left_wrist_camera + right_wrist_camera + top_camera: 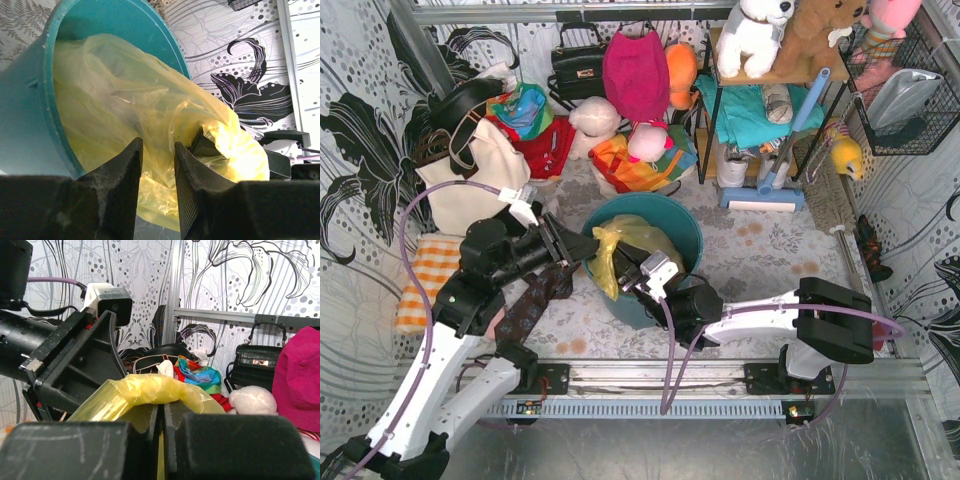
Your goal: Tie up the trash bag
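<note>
Patterned walls, one teal bin (pixel 686 232), one trash bag (pixel 625 240), left tool (pixel 157 146) narrowly parted, right tool (pixel 161 412) pinching it

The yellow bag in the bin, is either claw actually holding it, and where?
The right gripper pinches the trash bag by a gathered strand of its top. The left gripper straddles plastic; a grip cannot be told.

bright, even light; the trash bag (pixel 240 150) glows backlit in the left wrist view, near fingers (pixel 122 175) dark and soft.
</note>
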Robot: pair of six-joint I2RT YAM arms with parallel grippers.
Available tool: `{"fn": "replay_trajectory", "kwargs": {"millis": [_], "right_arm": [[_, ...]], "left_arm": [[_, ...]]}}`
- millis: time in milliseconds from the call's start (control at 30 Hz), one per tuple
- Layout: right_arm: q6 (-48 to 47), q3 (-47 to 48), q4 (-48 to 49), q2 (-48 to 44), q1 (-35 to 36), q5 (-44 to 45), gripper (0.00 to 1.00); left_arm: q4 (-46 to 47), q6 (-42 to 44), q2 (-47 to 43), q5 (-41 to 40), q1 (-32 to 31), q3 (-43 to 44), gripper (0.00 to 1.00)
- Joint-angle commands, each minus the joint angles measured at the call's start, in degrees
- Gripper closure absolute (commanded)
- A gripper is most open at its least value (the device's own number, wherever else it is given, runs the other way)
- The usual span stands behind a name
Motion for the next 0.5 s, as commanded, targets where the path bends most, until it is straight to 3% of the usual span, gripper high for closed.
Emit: {"fn": "replay_trajectory", "kwargs": {"millis": [0,300,467], "right_arm": [[-0.5,2.0,6.2,0.7,0.3,-1.0,0.97],[-0.7,2.0,6.2,1.4,0.2,-0.4,0.97],[-0.6,2.1,6.2,1.6,0.2,-0.4,0.97]], "left_arm": [[8.2,-2.7,-0.5,4.0,0.0,-2.4,0.60],[11.0,-2.7,-0.5,9.9,0.0,-5.9,0.58],[7.2,1.0,0.0,10.7,0.1,-5.0,0.53]]}}
